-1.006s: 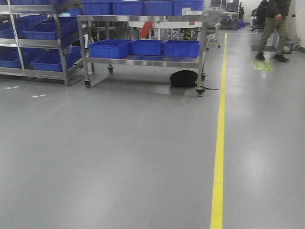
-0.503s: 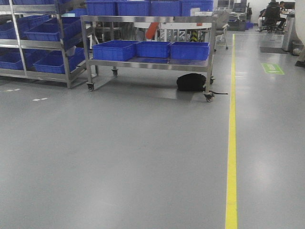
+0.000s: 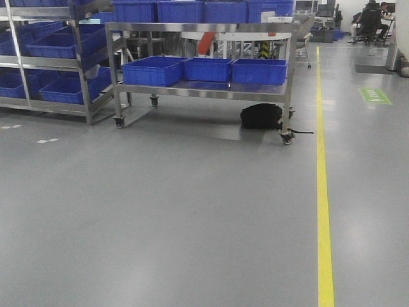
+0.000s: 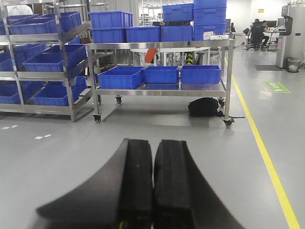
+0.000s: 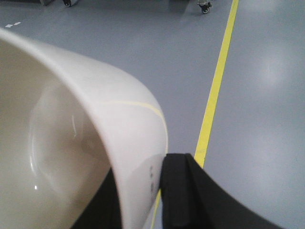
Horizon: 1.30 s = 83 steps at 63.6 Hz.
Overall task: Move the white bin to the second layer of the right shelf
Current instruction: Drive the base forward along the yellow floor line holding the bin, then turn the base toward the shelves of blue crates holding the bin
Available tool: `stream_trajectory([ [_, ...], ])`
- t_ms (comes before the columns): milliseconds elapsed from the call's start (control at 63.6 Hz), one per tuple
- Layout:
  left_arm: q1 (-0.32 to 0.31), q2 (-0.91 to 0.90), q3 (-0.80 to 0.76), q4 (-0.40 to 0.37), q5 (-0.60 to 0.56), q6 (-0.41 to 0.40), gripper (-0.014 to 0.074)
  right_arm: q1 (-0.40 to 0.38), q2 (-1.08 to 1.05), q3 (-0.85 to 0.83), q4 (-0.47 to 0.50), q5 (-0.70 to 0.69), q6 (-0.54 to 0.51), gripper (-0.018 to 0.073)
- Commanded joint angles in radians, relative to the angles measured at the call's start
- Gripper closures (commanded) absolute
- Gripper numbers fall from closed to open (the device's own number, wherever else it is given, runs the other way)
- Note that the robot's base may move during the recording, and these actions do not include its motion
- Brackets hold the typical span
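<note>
The left tool (image 4: 153, 145) hangs over grey floor (image 4: 71, 162), its two black fingers (image 4: 136, 181) pressed together. Well ahead stands a steel cart (image 4: 162, 46) carrying blue crates (image 4: 162, 74), with a black bag (image 4: 205, 107) beneath. A rack (image 4: 58, 47) stands ahead-left, and a yellow line (image 4: 267, 162) runs along the right.

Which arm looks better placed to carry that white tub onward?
Right. The right end effector is clamped on the wall of the white bin; the left end effector is shut and empty.
</note>
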Motion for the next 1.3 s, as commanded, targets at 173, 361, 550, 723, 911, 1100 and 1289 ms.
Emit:
stream_trajectory([
  [173, -0.003, -0.013, 0.033, -0.005, -0.088, -0.007, 0.0512, -0.008, 0.001, -0.033, 0.003, -0.1, 0.0, 0.0503],
  [361, -0.003, -0.013, 0.033, -0.005, -0.088, -0.007, 0.0512, -0.008, 0.001, -0.033, 0.003, -0.1, 0.0, 0.0503],
  [550, -0.003, -0.013, 0.033, -0.005, -0.088, -0.007, 0.0512, -0.008, 0.001, -0.033, 0.003, -0.1, 0.0, 0.0503],
  [723, -0.003, -0.013, 0.033, -0.005, -0.088, -0.007, 0.0512, -0.008, 0.001, -0.033, 0.003, -0.1, 0.0, 0.0503],
  [911, -0.003, -0.013, 0.033, -0.005, -0.088, -0.007, 0.0512, -0.008, 0.001, -0.033, 0.003, -0.1, 0.0, 0.0503],
  [1100, -0.003, -0.013, 0.033, -0.005, -0.088, -0.007, 0.0512, -0.008, 0.001, -0.033, 0.003, -0.1, 0.0, 0.0503],
  [1289, -0.003, -0.013, 0.033, -0.005, -0.088, -0.007, 0.0512, -0.008, 0.001, -0.033, 0.003, -0.1, 0.0, 0.0503],
])
